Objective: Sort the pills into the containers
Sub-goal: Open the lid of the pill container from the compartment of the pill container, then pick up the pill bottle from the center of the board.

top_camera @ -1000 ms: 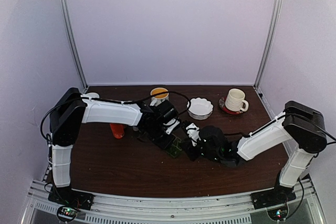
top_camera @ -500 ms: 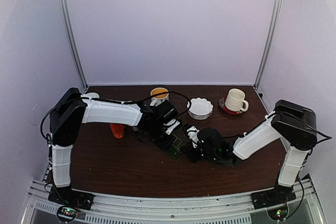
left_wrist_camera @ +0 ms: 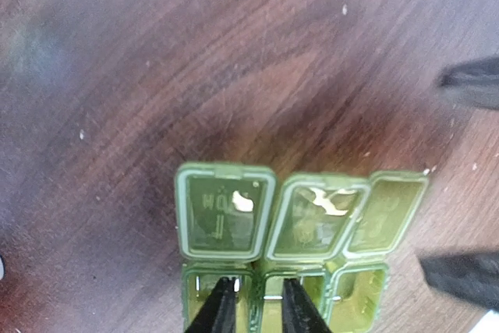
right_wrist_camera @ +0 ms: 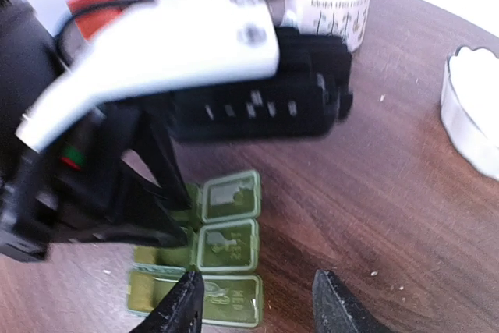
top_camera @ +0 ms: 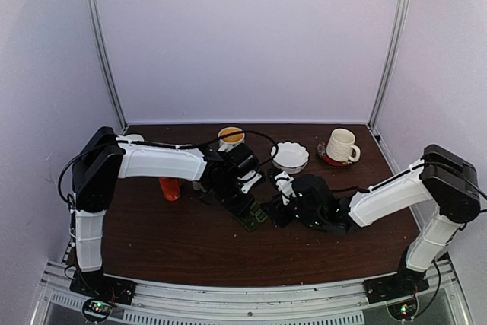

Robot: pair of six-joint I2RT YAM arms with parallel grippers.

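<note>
Here the left gripper sits narrow, its fingers planted among the open compartments of the green pill box directly beneath it, probably to steady it. Whether it pinches a wall, we cannot tell. The right gripper hangs wide and empty just above the flipped-back lids, free for a pick. Since a second ago its wrist has eased forward; the box has stayed put.
</note>
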